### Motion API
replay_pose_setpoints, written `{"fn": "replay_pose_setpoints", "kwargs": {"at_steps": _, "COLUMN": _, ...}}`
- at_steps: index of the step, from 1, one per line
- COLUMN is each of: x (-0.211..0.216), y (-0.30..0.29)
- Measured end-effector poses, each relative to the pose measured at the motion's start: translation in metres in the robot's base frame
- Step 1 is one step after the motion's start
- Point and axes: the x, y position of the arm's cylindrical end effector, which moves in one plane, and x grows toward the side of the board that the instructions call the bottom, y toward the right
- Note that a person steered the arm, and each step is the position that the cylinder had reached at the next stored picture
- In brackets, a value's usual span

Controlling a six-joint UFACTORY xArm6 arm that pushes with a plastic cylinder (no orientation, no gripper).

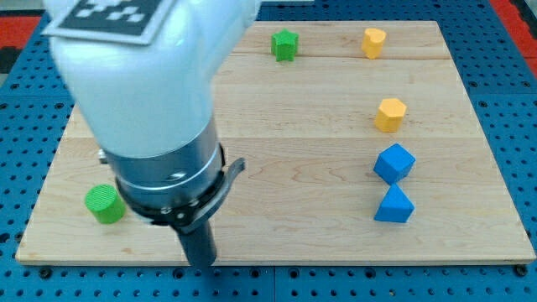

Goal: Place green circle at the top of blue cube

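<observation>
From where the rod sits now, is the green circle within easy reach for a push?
Probably yes. My tip sits just right of the green circle, near the board's bottom edge, with no block between them.

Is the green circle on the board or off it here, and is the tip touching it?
On the board: the green circle sits by the wooden board's left edge near the view's bottom. Not touching: my tip is to its right, apart.

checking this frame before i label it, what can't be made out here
- My tip: in the camera view its very end sits at the board's bottom edge, blurred and dark, so contact with the board is unclear.
- Board: the top left part is hidden behind the arm.
- Green circle: its right side is covered by the arm's collar.
- Blue cube shows fully.
</observation>
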Motion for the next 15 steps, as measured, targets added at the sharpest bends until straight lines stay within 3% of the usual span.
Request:
{"fn": "replay_pose_setpoints", "kwargs": {"at_steps": 2, "x": -0.025, "y": -0.182}}
{"fn": "replay_pose_setpoints", "kwargs": {"at_steps": 4, "x": -0.075, "y": -0.122}}
{"fn": "replay_pose_setpoints", "kwargs": {"at_steps": 5, "x": -0.082, "y": -0.056}}
{"fn": "replay_pose_setpoints", "kwargs": {"at_steps": 6, "x": -0.073, "y": -0.014}}
{"fn": "replay_pose_setpoints", "kwargs": {"at_steps": 7, "x": -0.05, "y": -0.04}}
{"fn": "replay_pose_setpoints", "kwargs": {"at_steps": 9, "x": -0.095, "y": 0.088}}
{"fn": "replay_pose_setpoints", "kwargs": {"at_steps": 11, "x": -0.088, "y": 0.111}}
{"fn": "replay_pose_setpoints", "kwargs": {"at_steps": 12, "x": -0.119, "y": 0.152}}
{"fn": "replay_pose_setpoints", "kwargs": {"at_steps": 15, "x": -0.141, "y": 0.2}}
